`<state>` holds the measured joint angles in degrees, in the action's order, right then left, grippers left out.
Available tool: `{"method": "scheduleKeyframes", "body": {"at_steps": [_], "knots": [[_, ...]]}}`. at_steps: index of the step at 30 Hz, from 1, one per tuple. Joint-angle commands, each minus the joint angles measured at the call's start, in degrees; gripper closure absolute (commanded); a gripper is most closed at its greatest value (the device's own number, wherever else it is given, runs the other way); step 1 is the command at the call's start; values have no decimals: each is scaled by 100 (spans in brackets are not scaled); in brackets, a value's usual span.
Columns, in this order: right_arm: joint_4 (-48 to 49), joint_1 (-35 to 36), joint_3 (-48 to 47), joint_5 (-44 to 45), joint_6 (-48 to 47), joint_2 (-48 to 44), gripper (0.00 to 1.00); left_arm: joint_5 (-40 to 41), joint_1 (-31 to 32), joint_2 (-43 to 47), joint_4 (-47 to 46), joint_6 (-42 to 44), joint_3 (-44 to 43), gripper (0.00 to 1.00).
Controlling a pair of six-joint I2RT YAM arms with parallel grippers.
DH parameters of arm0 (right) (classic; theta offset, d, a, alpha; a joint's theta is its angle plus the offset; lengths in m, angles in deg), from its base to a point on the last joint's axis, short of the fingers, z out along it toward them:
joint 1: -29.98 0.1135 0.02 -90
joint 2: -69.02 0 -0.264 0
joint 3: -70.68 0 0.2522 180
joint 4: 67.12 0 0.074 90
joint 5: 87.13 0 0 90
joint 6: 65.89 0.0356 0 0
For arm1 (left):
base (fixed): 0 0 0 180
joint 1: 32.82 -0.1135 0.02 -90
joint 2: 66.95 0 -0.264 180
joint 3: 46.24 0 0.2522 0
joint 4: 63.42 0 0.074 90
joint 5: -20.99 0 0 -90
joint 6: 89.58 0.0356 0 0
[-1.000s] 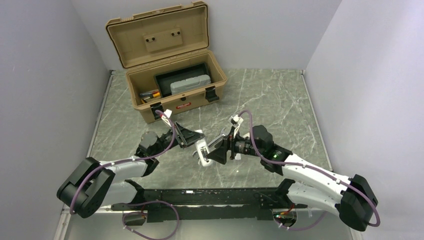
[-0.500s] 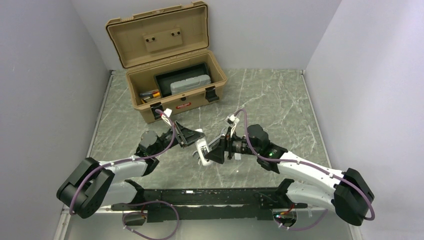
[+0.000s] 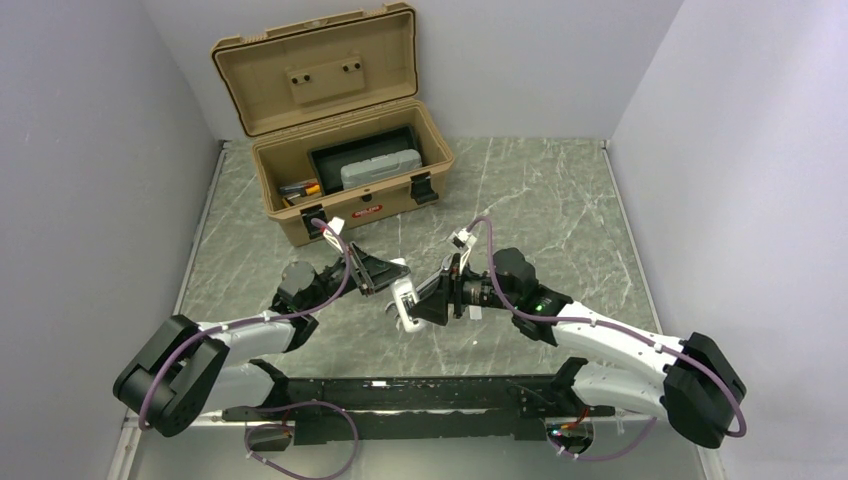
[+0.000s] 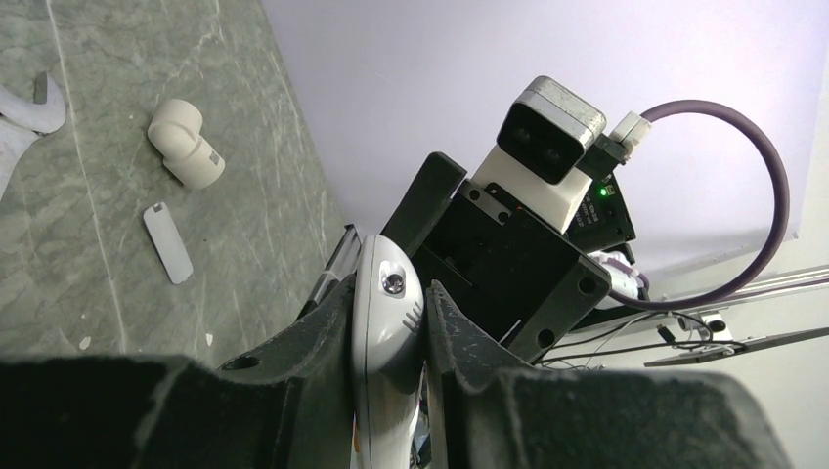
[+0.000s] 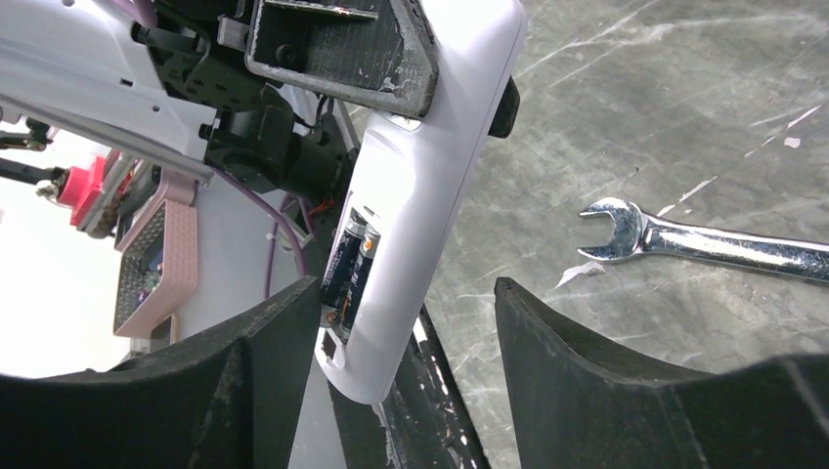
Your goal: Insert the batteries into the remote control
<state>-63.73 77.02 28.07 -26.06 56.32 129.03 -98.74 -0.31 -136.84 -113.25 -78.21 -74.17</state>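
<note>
My left gripper [image 4: 388,305] is shut on the remote control [image 4: 384,322], a slim white bar held above the table between the two arms. In the right wrist view the remote control [image 5: 435,186] hangs down from the left gripper's fingers [image 5: 342,49]. Two dark batteries [image 5: 348,266] with orange ends sit side by side in its recess. My right gripper [image 5: 401,293] is open, its jaws on either side of the remote's lower end. Its left finger lies close to the batteries, and a wide gap remains on the right side. From above, both grippers meet at the remote control [image 3: 403,300].
An open tan toolbox [image 3: 345,215] stands at the back left, holding a grey case and small orange and black items. A silver wrench [image 5: 704,244] lies on the marble table. A small white curved piece [image 4: 186,145] and a flat grey oblong piece [image 4: 168,242] also lie there.
The right arm has shifted slightly left toward the remote, and its jaws have narrowed around the remote's lower end. The left gripper and the remote have held still.
</note>
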Motion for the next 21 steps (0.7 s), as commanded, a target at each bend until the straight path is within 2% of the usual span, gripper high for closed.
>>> {"method": "scheduleKeyframes", "body": {"at_steps": [1,5,13,21], "knots": [[456,-19,-87,-82,86,75,34,-59,35,37,-352,69,-166,100],[501,-17,-94,-206,102,150,41,-41,35,58,-364,58,-133,100],[535,-24,-69,-227,132,143,48,-34,34,80,-355,59,-138,100],[597,-19,-133,-317,145,300,63,-20,36,112,-316,75,-133,100]]}}
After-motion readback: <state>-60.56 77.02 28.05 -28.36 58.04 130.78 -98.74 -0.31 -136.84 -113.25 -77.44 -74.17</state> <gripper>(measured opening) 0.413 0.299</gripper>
